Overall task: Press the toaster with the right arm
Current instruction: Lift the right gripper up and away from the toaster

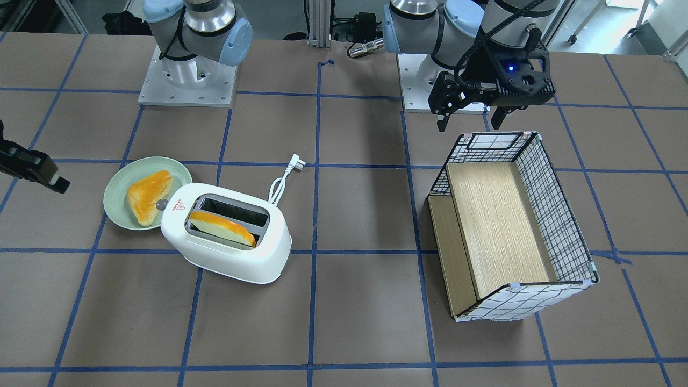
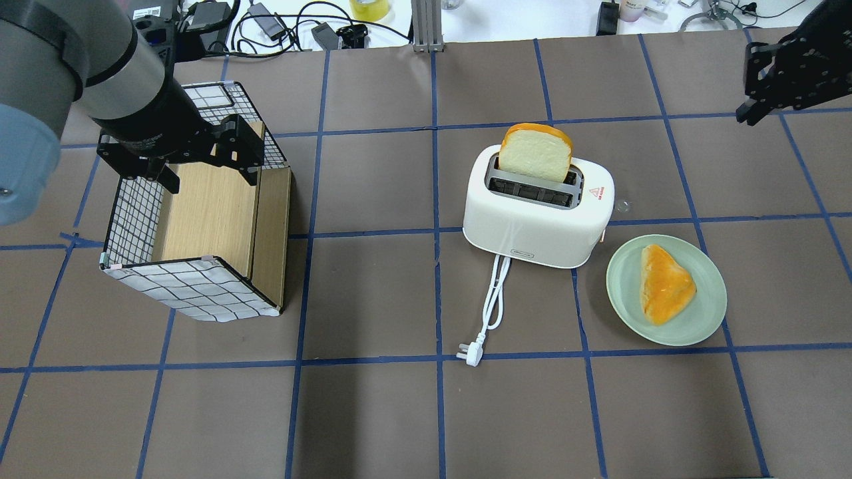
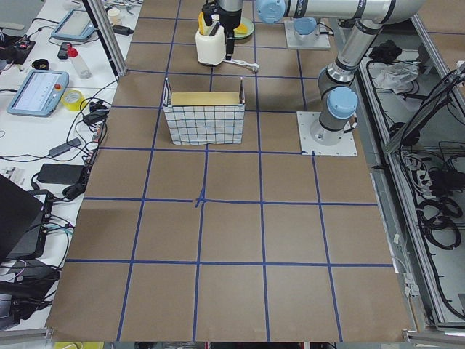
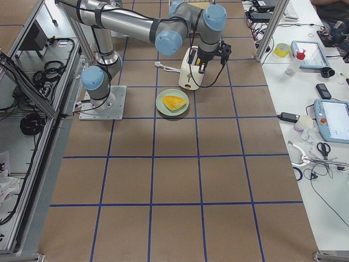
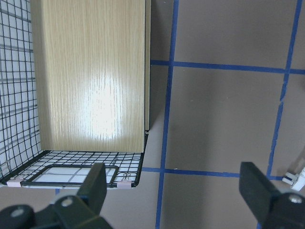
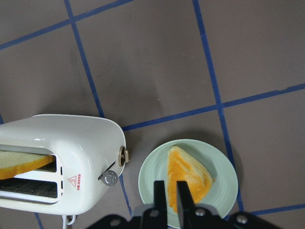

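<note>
We start at the right tool [image 6: 171, 196]: its two fingers are clenched almost together with only a thin slit between them, and they grasp nothing. It hangs in the air, clear of the bench [image 2: 373, 412] and touching none of the things on it. In the wrist view its tips overlap the near rim of a pale green plate [image 6: 151, 181], on which lies a bread wedge [image 6: 188, 176] with an orange crust.

The toaster [image 2: 532, 219] stands upright on the bench. In the overhead view the right tool sits at its 2 o'clock, well apart, up near the far right corner. In the wrist view the toaster shows at the tool's 9 o'clock. A small round grey button [image 6: 110, 177] is on the toaster's end that faces the plate. A bread slice [image 2: 536, 153] stands in the far slot and rises well above the rim, while the near slot is unfilled. The plate lies just beside the toaster, at its 4 o'clock in the overhead view. The white cord [image 2: 496, 293] runs from the toaster's near side towards 6 o'clock and ends in a loose plug.

Well away, at the toaster's 9 o'clock, the left tool [image 5: 174, 183] is released, its fingers spread wide and holding nothing. It hovers over the edge of a wire-grid box [image 2: 193, 286] with wooden panels inside.
</note>
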